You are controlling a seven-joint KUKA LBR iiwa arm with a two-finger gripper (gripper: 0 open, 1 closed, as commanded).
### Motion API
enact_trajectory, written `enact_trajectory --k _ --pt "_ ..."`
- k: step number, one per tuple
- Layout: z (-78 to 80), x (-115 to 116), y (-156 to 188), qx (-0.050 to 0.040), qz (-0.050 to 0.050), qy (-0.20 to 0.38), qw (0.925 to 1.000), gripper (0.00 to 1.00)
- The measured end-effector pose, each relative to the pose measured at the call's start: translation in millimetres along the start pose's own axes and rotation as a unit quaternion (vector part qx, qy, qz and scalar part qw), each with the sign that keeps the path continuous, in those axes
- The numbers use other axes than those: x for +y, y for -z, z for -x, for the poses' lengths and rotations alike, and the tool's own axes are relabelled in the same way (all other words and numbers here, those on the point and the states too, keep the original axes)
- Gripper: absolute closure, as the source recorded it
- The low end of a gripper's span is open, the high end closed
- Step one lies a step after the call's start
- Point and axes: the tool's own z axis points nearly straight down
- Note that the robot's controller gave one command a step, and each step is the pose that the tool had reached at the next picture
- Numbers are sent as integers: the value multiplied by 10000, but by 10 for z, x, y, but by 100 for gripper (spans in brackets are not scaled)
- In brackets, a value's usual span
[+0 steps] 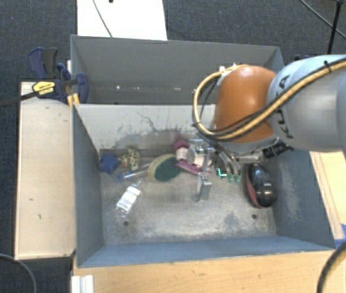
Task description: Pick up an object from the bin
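My gripper (204, 191) hangs under the orange wrist cover, low over the bin floor just right of the middle. Close to its upper left lies a pink and white object (185, 159), and beside that a round dark green pad with a pale rim (165, 169). A small green item (228, 173) sits right behind the gripper, partly hidden by it. To the right lies a black and red oval thing like a computer mouse (262, 186). Nothing shows between the gripper and the floor.
At the bin's left lie a blue object (108, 162), a speckled ball (132, 158) and a clear plastic packet (128, 198). The arm and its orange cover hang over the bin's back right corner.
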Motion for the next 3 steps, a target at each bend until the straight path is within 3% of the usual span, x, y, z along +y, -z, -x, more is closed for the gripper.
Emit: enact_trajectory --k 1,2,3 --pt "281 275 -543 -98 -1 -217 9997 0" --pt "184 731 -522 -99 24 -1631 9866 0" --pt "183 711 -523 -94 13 -1639 9864 100"
